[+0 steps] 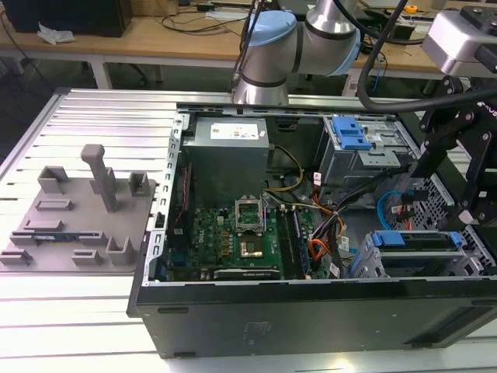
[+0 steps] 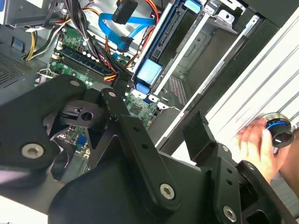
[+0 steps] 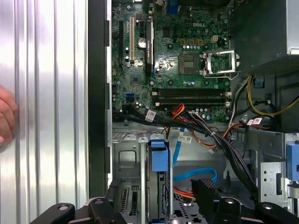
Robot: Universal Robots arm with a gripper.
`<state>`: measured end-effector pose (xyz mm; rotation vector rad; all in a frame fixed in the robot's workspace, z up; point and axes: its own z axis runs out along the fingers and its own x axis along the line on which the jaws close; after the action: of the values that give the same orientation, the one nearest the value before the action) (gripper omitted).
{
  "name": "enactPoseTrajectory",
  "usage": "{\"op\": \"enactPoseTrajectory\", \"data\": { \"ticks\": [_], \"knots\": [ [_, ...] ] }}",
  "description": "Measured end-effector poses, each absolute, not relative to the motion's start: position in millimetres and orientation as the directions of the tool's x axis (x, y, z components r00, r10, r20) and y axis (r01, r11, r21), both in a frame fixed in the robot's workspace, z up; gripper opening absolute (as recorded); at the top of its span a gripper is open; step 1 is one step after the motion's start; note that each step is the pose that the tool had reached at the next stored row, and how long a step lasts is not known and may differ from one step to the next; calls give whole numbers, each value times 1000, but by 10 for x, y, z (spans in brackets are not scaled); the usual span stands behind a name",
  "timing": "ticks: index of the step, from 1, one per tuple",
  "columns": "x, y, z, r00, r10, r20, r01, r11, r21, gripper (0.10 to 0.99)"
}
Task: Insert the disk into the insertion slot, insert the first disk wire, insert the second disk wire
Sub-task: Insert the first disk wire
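The disk, silver in a bright blue caddy, sits in the insertion slot of the perforated drive cage at the case's front corner, on the exterior view's right. In the first wrist view the disk shows edge-on, its blue end facing the motherboard. My gripper hangs above the cage, open and holding nothing. Its fingers stand either side of the disk's line. A blue flat cable with a black plug lies loose beside the cage, among the coloured power wires.
A grey bay with a blue latch piece stands behind the cage. The motherboard and power supply lie in the case. A grey fixture plate is on the exterior view's left. A person's hand rests by a blue-ringed knob.
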<state>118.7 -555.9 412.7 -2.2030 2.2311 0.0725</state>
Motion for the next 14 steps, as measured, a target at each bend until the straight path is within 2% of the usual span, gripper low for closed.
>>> {"op": "enactPoseTrajectory", "data": {
  "ticks": [10, 14],
  "knots": [
    [1188, -5544, 4128, -13, -999, -35, -999, 12, 29, 741],
    [1187, -5344, 4126, -13, -999, -31, -999, 12, 29, 741]
  ]
}}
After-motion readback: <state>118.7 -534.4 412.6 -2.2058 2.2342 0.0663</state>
